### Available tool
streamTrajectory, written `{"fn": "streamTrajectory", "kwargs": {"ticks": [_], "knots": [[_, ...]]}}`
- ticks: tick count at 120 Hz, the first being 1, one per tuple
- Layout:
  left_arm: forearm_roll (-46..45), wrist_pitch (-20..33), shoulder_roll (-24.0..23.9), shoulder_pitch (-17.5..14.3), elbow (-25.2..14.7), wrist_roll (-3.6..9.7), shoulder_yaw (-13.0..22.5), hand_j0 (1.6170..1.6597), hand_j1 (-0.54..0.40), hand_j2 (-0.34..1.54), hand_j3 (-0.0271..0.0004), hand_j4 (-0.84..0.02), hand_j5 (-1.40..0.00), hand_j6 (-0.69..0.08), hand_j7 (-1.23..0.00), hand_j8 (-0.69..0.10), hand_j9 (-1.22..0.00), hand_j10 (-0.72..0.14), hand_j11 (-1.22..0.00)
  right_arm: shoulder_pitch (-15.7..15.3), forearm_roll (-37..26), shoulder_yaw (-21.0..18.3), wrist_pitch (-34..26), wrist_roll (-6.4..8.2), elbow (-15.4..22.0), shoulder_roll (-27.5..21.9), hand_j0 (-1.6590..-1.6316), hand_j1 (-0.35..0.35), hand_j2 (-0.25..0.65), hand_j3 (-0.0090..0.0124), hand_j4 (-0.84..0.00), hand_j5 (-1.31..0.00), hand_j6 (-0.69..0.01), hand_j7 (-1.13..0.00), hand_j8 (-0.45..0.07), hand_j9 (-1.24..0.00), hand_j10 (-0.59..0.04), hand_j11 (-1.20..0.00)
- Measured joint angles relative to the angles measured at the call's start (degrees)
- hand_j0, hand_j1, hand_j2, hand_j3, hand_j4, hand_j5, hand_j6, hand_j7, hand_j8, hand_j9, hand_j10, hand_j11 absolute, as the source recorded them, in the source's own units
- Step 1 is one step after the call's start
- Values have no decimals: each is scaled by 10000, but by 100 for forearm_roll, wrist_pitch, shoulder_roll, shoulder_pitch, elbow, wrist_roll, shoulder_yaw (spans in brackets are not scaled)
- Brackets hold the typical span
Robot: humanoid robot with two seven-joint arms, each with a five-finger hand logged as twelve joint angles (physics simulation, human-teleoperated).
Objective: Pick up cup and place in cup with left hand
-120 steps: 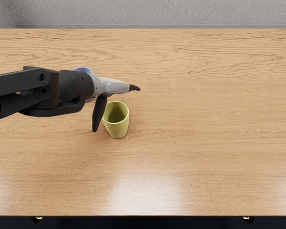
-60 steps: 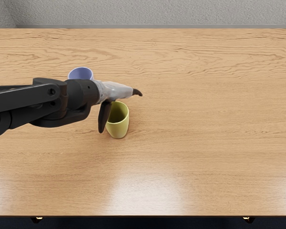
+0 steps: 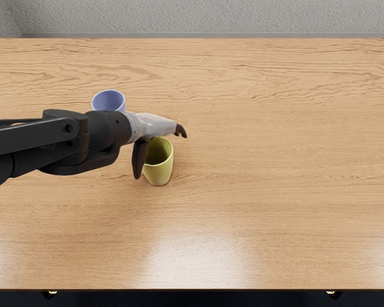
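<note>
Clock directions as seen in the head view, twelve at its top edge.

Item: yellow-green cup (image 3: 159, 174). Upright on the tabletop (image 3: 275, 192), mouth up, a little toward nine o'clock from the middle. Its rim is partly covered by the hand at eleven.

Item: blue-violet cup (image 3: 109, 99). Mouth up, apart from the first, between ten and eleven o'clock of it. Lower body hidden behind the wrist.

Item: left hand (image 3: 150, 126), pale shell, dark digits. Its black arm (image 3: 35, 141) enters from nine o'clock. Placed at twelve o'clock of the yellow-green cup, overlapping its far rim in view. Fingers (image 3: 181, 132) reach toward three o'clock, mostly extended, tips bent lightly down. Thumb (image 3: 139, 160) wide of them, hanging at the cup's nine o'clock side. No grip shown; contact with the cup cannot be told.

Item: tabletop, light wood grain, pale glare at six o'clock.

Item: wall (image 3: 211, 18), grey, textured, at twelve o'clock beyond the far edge.
</note>
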Motion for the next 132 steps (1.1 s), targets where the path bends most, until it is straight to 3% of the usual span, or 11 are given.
{"fn": "streamTrajectory", "kwargs": {"ticks": [44, 109, 121, 132], "knots": [[-5, -17, -8, 1, -38, 0, 1, 16581, 868, 454, 0, -2218, -2856, -2226, -2855, -2224, -2854, -2214, -2853, 0, 0, 0, 0, 0, 0, 0, -16581, -3204, -48, 0, -240, -310, -241, -310, -240, -310, -239, -310], [-4, -27, 38, 77, -37, 0, -6, 16582, -980, 909, 0, -3539, -4596, -3546, -4593, -3545, -4592, -3538, -4591, 0, 0, 1, 0, 0, 0, 0, -16581, -3203, -48, 0, -241, -311, -242, -311, -241, -311, -240, -311], [-11, -28, 36, 88, -28, 1, -16, 16568, -1441, 1301, 0, -3727, -5046, -2919, -5029, -2980, -5034, -3723, -5032, 0, 0, 1, 0, 0, 0, 0, -16581, -3203, -48, 0, -241, -311, -242, -311, -241, -311, -240, -311], [-13, -23, 36, 84, -19, 0, -32, 16565, -1111, 954, 0, -3893, -5288, -3108, -5275, -2984, -5257, -3903, -5256, 0, 0, 2, 0, 0, 0, 0, -16581, -3205, -48, 0, -240, -309, -240, -309, -239, -309, -238, -309]]}}
